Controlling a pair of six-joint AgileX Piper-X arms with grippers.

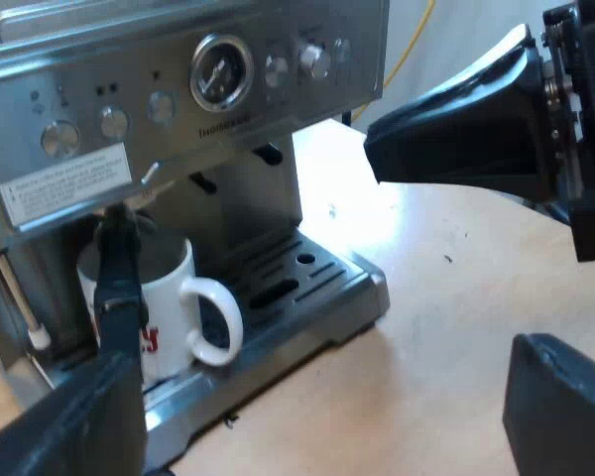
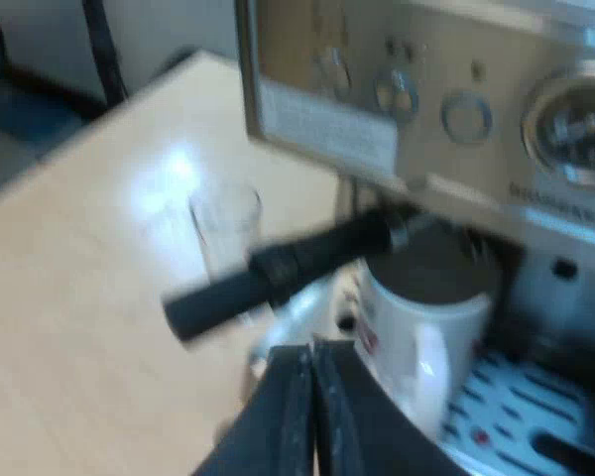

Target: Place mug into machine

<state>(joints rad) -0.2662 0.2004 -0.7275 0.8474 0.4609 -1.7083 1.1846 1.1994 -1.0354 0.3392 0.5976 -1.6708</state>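
The white mug [image 1: 174, 302] with a red print stands on the espresso machine's drip tray [image 1: 322, 288], right under the metal holder locked into the machine's front. The holder's dark handle [image 1: 119, 288] sticks out across the mug. My left gripper [image 1: 317, 372] is open over the wooden table a short way from the tray, holding nothing. My right gripper [image 2: 312, 397] is shut and empty, well away from the mug, out in front of the machine. From the left wrist, the right gripper [image 1: 446, 134] hangs above the table beside the machine.
The espresso machine [image 1: 218, 74] has a round gauge, knobs and buttons on its steel face. A clear measuring glass [image 2: 226, 233] stands on the table [image 2: 89, 297] beyond the holder's handle. Bare wood lies around the tray.
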